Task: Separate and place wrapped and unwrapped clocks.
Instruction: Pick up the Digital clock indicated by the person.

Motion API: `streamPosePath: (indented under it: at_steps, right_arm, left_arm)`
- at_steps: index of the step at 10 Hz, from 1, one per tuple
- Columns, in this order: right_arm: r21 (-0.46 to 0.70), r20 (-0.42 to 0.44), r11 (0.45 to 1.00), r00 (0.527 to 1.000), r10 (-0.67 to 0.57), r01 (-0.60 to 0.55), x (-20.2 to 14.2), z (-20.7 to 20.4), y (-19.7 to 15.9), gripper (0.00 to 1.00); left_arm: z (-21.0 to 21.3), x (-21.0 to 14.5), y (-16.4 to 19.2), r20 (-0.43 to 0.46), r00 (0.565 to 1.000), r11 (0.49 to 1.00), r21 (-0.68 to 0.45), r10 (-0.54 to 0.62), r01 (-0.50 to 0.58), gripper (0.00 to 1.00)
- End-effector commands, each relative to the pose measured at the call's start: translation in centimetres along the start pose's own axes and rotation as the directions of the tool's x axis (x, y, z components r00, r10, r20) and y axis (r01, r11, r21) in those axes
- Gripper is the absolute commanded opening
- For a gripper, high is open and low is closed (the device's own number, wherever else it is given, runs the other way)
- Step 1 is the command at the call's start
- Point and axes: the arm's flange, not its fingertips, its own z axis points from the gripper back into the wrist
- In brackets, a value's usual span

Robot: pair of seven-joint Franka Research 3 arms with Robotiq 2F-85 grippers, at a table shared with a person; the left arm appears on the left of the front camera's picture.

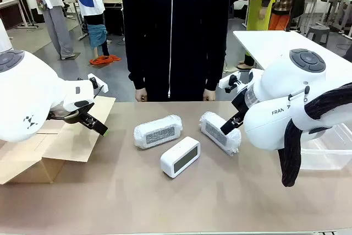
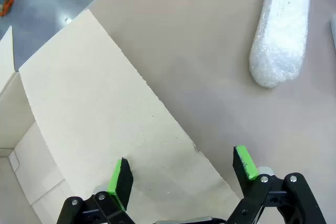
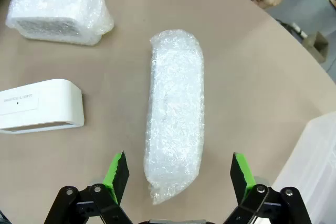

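Three clocks lie mid-table. One wrapped clock (image 1: pixel 158 131) in bubble wrap lies left of centre. The bare white clock (image 1: pixel 180 156) is nearer me, dark screen facing front. A second wrapped clock (image 1: pixel 220 132) lies to the right. My right gripper (image 1: pixel 228 126) hangs open just above that one. In the right wrist view this wrapped clock (image 3: pixel 176 114) runs lengthwise between the open fingers of the right gripper (image 3: pixel 178 170); the bare clock (image 3: pixel 39 106) and the other wrapped clock (image 3: pixel 58 9) lie to its left. My left gripper (image 1: pixel 98 126) is open over the cardboard box flap, nothing in it (image 2: pixel 182 169).
An open cardboard box (image 1: pixel 55 147) stands at the table's left, its flap (image 2: pixel 94 119) under my left gripper. A clear plastic bin (image 1: pixel 330 147) sits at the right edge. A person in black stands at the far side, hands (image 1: pixel 141 95) at the table edge.
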Motion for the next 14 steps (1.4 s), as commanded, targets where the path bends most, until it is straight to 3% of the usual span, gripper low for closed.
streamPosePath:
  at_steps: [1, 11, 14]
  right_arm:
    - [0.000, 0.000, 1.000, 1.000, 0.000, 0.000, 0.0, 0.0, 0.0, 1.00]
    - [0.000, 0.000, 1.000, 1.000, 0.000, 0.000, 0.0, 0.0, 0.0, 1.00]
    - [0.012, 0.027, 0.999, 0.999, 0.047, -0.047, 1.3, 2.0, -1.2, 1.00]
  left_arm:
    - [0.0, 0.0, 0.0, 0.000, 1.000, 1.000, 0.000, 0.000, 0.000, 1.00]
    - [0.0, 0.0, 0.0, 0.000, 1.000, 1.000, 0.000, 0.000, 0.000, 1.00]
    - [3.7, 1.1, -0.3, -0.027, 0.995, 0.996, 0.006, -0.091, 0.092, 1.00]
